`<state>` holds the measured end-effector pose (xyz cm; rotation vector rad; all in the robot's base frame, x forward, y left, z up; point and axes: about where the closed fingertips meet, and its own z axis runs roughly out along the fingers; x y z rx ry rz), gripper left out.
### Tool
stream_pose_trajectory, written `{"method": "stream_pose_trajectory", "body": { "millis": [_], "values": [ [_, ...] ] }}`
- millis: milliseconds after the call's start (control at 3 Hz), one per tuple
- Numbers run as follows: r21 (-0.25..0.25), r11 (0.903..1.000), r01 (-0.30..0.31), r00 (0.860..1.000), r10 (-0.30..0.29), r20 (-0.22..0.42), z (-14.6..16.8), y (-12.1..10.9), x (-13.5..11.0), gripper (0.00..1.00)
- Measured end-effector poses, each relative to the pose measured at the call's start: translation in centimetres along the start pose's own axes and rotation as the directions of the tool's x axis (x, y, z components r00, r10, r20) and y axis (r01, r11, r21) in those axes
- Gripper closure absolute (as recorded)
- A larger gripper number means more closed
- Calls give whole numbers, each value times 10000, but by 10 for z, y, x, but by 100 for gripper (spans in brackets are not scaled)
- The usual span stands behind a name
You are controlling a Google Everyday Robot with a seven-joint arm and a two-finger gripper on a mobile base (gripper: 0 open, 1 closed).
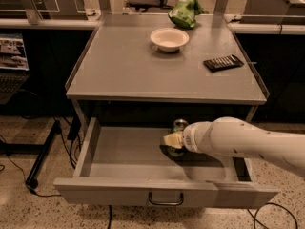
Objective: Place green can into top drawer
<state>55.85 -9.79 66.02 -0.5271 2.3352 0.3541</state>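
The top drawer [126, 151] of the grey table is pulled open towards me, with its loop handle [165, 199] on the front panel. The green can [179, 126] stands upright inside the drawer near the back, right of the middle; only its silver top and a bit of its green body show. My gripper [174, 140] reaches in from the right and sits right at the can, in front of its lower body and low inside the drawer. My white arm [238, 140] crosses the drawer's right side.
On the tabletop [124, 66] are a white bowl [169, 38], a green snack bag [185, 11] at the back and a flat black object [224, 63] at the right. A black stand leg and cables [40, 159] lie on the floor at the left.
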Motion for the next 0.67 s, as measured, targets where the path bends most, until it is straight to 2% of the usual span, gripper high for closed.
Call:
{"method": "stream_pose_trajectory", "body": {
  "millis": [667],
  "values": [
    [0,10000,1,10000,-1,1,0,0,0,0]
  ]
}}
